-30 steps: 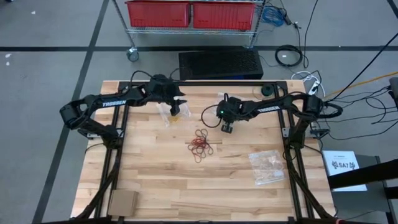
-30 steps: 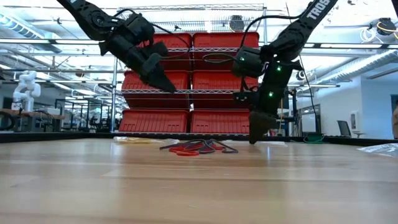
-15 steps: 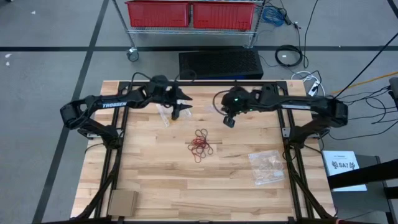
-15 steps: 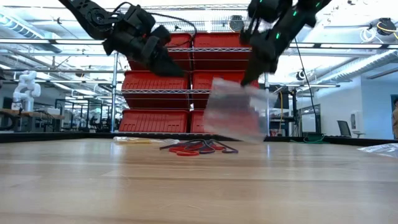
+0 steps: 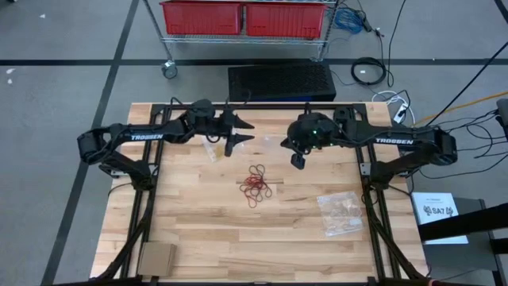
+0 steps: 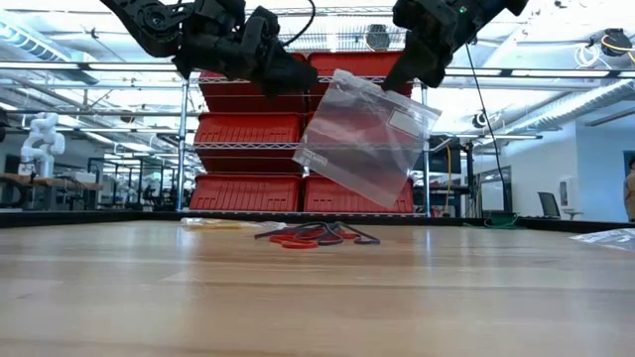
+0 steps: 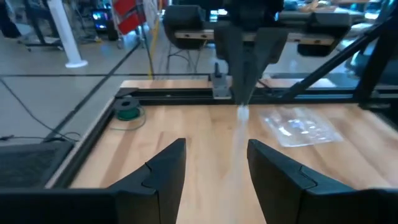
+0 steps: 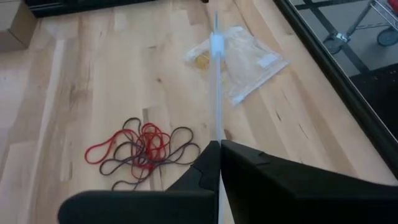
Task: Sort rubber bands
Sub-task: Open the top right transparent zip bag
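A tangle of red and dark rubber bands lies on the wooden table's middle. My right gripper is raised above the table's far middle, shut on an empty-looking clear bag. My left gripper is open and roughly level, pointing toward the right gripper and the hanging bag, which it does not touch. A second clear bag with yellowish bands inside lies flat on the table below the left gripper. A third bag lies at the near right. My right gripper pinches the clear bag's upper edge between its two shut fingers, coming slanting from above. The bag hangs tilted below the fingers, clear of the table. In the right wrist view it shows edge-on as a thin line running out from the fingertips.
A cardboard piece lies at the near left corner. A green spool sits by the table's dark frame rail. Red bins on a wire shelf stand beyond the far edge.
My right gripper has risen from the table and carried the clear bag up with it; the bag now hangs clear. My left gripper has risen a little, tipped from slanting down toward level, and moved toward the right gripper, staying open.
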